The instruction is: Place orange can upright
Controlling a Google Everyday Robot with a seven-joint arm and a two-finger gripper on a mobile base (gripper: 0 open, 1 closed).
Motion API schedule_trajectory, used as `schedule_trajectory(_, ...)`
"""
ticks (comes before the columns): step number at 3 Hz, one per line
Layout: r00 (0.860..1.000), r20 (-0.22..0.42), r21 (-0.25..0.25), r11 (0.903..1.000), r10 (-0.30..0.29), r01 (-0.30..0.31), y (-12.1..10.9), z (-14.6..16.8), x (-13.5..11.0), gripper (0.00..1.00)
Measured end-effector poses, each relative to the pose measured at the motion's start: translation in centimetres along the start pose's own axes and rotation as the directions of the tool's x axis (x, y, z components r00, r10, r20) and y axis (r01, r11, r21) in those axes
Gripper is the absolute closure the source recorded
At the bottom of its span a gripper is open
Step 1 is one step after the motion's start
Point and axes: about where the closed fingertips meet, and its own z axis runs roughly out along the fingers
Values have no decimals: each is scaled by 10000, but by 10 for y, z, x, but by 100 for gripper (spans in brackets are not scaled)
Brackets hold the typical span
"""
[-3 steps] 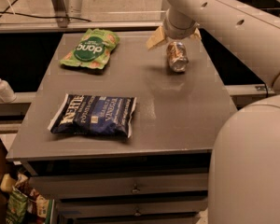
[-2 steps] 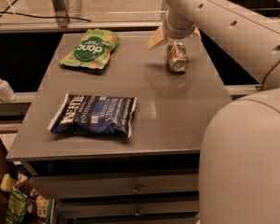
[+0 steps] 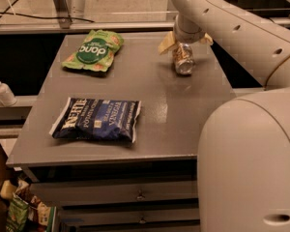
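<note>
The orange can (image 3: 184, 59) is at the far right of the grey table (image 3: 150, 100). It is tilted, not upright, and its silver end faces me. My gripper (image 3: 185, 42) comes down from the arm right at the can's far end and sits around or against it. The gripper is open, so the can is not held and rests on the table.
A green snack bag (image 3: 93, 50) lies at the far left of the table. A dark blue chip bag (image 3: 96, 119) lies at the near left. My white arm and base (image 3: 251, 163) fill the right side. A soap bottle (image 3: 2, 91) stands on a ledge to the left.
The arm's large near section has shifted and covers more of the right side. The can stays in the same spot; the gripper has moved slightly right and down.
</note>
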Motion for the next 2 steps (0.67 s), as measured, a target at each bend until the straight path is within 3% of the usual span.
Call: schedule_trajectory(2, 10000, -38, -29, 10000, 44, -44, -9, 4, 7, 41)
